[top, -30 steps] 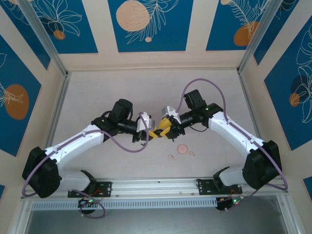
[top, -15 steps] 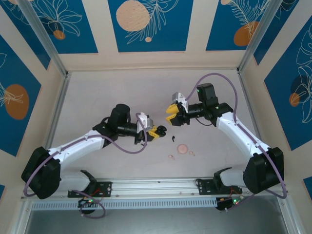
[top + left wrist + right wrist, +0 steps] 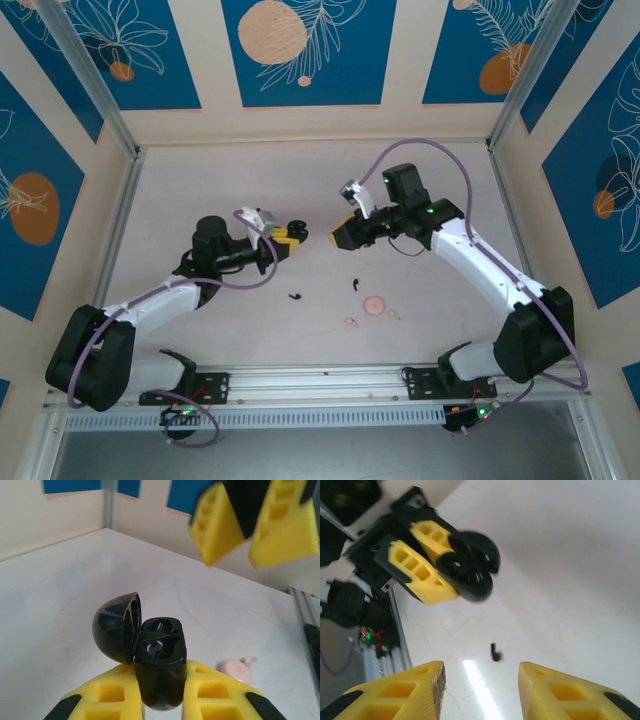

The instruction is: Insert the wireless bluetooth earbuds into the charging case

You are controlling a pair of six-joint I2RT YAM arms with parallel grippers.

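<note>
On the table [image 3: 250,170], another black earbud [image 3: 296,297]

My left jaws and my right jaws are yellow with black trim. The charging case [image 3: 159,665] between the left ones is glossy black, inside and out. The desk [image 3: 200,190] is pale pinkish white. At lower centre it carries two black earbuds [image 3: 296,297], a pale pink round case [image 3: 376,305] and two pale pink earbuds [image 3: 351,322]. Along the top of the frame, the wall panels [image 3: 300,50] are deep blue with white leaf outlines and peach circles, framed in cream.
</note>
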